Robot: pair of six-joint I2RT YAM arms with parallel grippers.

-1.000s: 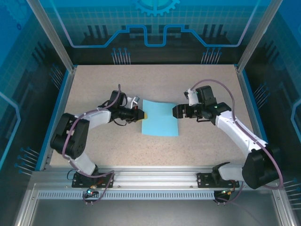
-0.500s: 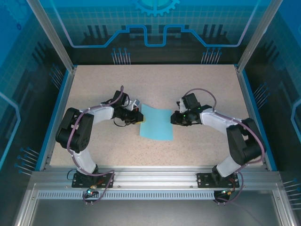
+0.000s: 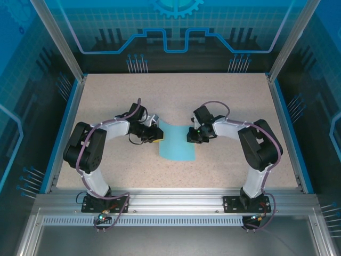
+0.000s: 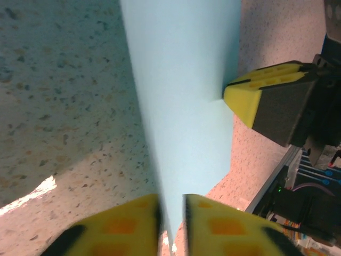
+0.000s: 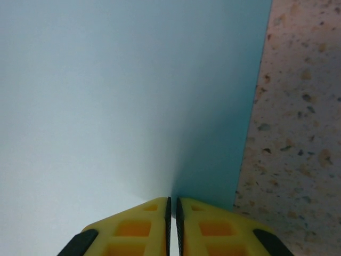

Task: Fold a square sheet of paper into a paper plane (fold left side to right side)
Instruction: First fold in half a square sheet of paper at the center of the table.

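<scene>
Centrally on the speckled tabletop (image 3: 229, 101), the square sheet of paper (image 3: 177, 145) lies between the two end effectors, the left gripper (image 3: 156, 134) at its left edge and the right gripper (image 3: 189, 135) at its right edge, both set toward the far half of the sheet. In the right wrist view, the right gripper (image 5: 172, 201) has its yellow fingers drawn almost together, and the edge of the paper (image 5: 133, 96) passes to the right of them, their tips down on the sheet. In the left wrist view, the left gripper (image 4: 171, 205) shows a narrow gap between its fingers, with the paper (image 4: 186, 80) entering that gap; I cannot tell whether the pads actually press on it. Across the sheet in that view, a yellow fingertip (image 4: 248, 98) of the right gripper touches the sheet just inside the opposite edge. The paper is plain light blue, with no sharp crease visible. From above it looks narrower than square, its far edge dips in a curve between the grippers, and the near edge curves too, its left end lifted off the table. A darker shaded band runs along its right side in the right wrist view.
</scene>
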